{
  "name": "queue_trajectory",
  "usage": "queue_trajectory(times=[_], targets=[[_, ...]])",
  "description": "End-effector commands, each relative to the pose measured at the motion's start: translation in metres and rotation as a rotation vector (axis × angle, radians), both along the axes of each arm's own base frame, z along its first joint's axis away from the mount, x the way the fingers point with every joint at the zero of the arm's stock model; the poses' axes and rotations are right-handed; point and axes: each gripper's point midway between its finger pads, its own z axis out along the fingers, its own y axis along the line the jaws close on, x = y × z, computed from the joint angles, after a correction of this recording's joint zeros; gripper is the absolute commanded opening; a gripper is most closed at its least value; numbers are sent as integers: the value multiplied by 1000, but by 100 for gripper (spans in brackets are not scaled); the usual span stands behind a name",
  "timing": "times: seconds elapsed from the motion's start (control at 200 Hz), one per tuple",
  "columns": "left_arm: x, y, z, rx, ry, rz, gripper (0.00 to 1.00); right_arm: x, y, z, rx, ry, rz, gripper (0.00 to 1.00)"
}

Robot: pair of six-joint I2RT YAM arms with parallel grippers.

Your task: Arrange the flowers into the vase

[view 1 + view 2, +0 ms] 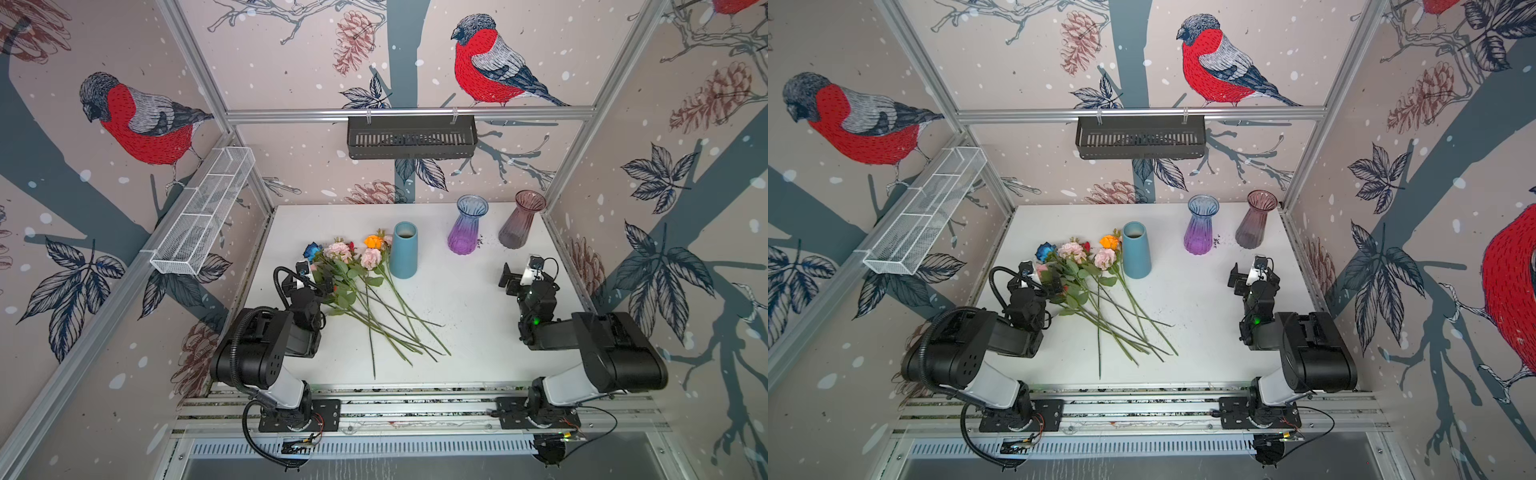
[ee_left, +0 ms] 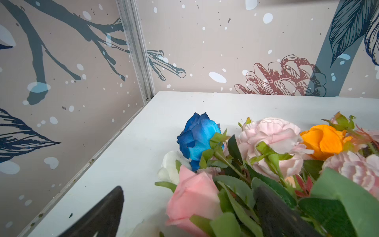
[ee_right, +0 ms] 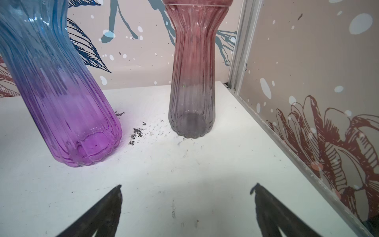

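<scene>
- White table (image 1: 478, 332), matt, with dark scuffs (image 3: 136, 133) near its far right corner.
- Behind the table, a beige papered back wall (image 1: 291, 75): red-breasted bullfinches (image 1: 486, 62), pine cones (image 1: 353, 41), dark leaves, grey-blue branches, white flecks.
- Same paper on the side walls left and right of the table.
- Above the table's far edge, an aluminium crossbar (image 1: 407, 113) with a black slotted basket (image 1: 411, 139) hung from it.
- Above the table's left edge, a white wire-mesh basket (image 1: 203, 212) on a slanted rail.
- Along the table's near edge, aluminium rails (image 1: 415, 409), then a slotted grille (image 1: 415, 449).
- Soft, even light on the table.
</scene>
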Motion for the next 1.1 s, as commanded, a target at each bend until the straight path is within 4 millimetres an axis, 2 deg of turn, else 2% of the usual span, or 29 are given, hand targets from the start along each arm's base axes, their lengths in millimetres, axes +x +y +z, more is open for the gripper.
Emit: queue_trajectory(times=[0.0,0.951,1.036,1.096], targets=[[1,1,8,-11,-32,4,99,0,1,6,8,-26,5,100],[1,1,9,-12,-35,4,99,-1,1,6,6,-26,-1,100],[-6,2,12,2,-59,31,99,-1,1,6,6,-25,0,100],[-23,10,21,7,-125,111,99,-1,2,7,-2,-30,0,100]])
